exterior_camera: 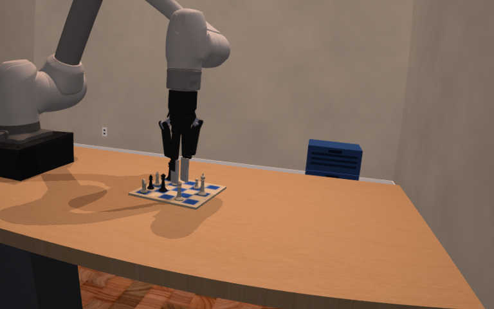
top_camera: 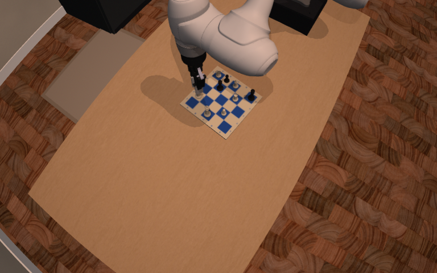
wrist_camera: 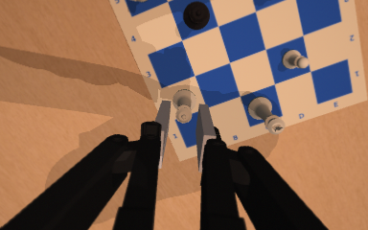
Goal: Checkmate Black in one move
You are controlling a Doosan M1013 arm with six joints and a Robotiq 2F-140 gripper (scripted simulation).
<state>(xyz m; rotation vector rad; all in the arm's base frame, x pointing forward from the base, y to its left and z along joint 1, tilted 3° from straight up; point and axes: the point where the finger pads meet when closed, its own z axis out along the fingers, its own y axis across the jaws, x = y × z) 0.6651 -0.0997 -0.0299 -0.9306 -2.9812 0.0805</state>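
On the bare desk (wrist_camera: 57, 96) side, at the board's (wrist_camera: 139, 57) left edge in the wrist view, the tool (wrist_camera: 184, 106) stands narrow astride the upright white piece (wrist_camera: 183, 98) near corner A1. I cannot tell if it grips; the remaining squares lie rightward.

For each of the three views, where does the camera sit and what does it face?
Top: overhead, looking down on the chessboard; arm's white links show.
Exterior: beside the table, looking slightly down on the board; arm and gripper show.
Wrist: on the arm, looking down past the fingers.
All share the white piece between the fingers.
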